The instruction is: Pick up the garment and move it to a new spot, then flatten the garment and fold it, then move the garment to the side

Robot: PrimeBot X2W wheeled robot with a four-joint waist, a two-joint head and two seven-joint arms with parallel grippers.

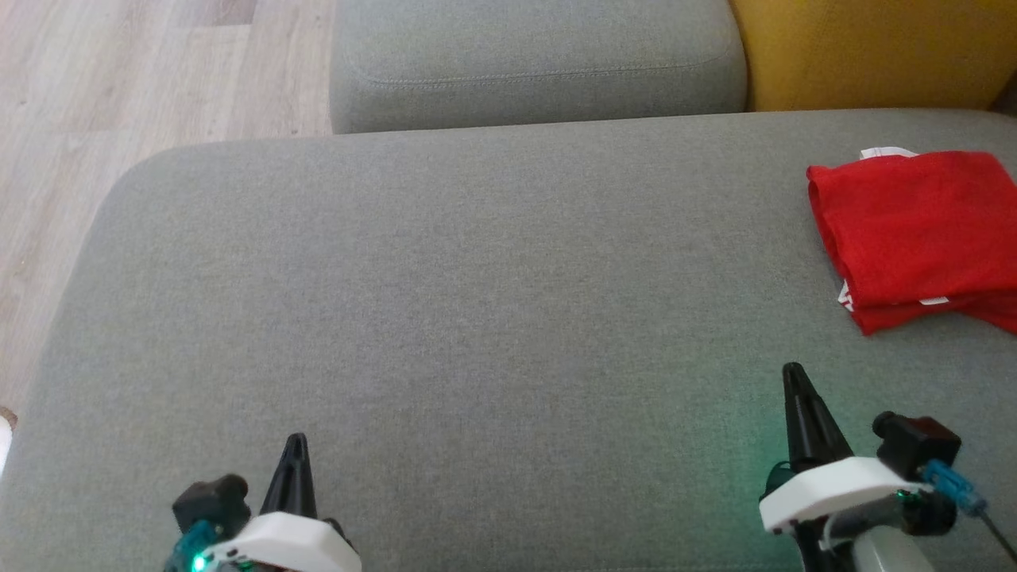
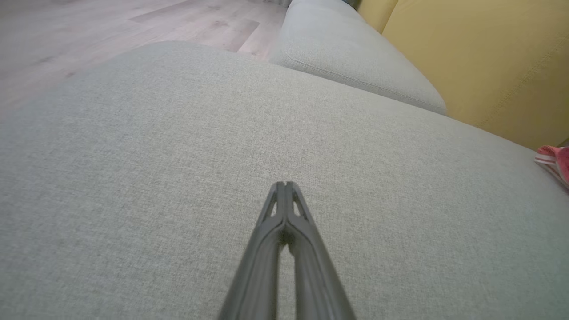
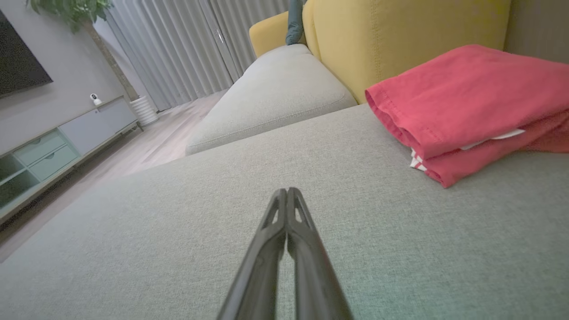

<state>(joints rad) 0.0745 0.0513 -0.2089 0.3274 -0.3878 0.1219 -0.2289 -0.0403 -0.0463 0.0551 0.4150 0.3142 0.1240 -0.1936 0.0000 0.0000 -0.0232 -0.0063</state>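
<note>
Folded red garment (image 1: 914,230) at frame's right edge on grey sofa seat (image 1: 477,278); open room leftward. Left gripper (image 1: 296,442), right gripper (image 1: 793,373): fingers pressed together, holding nothing.

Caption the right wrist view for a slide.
Shut right end effector points across sofa seat; folded red garment lies apart, near yellow backrest.

The garment (image 1: 914,230) is plain red with white stripes at one edge, set on the heathered grey cushion (image 1: 477,318). Behind that cushion is a mustard-yellow backrest (image 1: 866,48) — left of it, pale wood-grain floor (image 1: 119,79).
</note>
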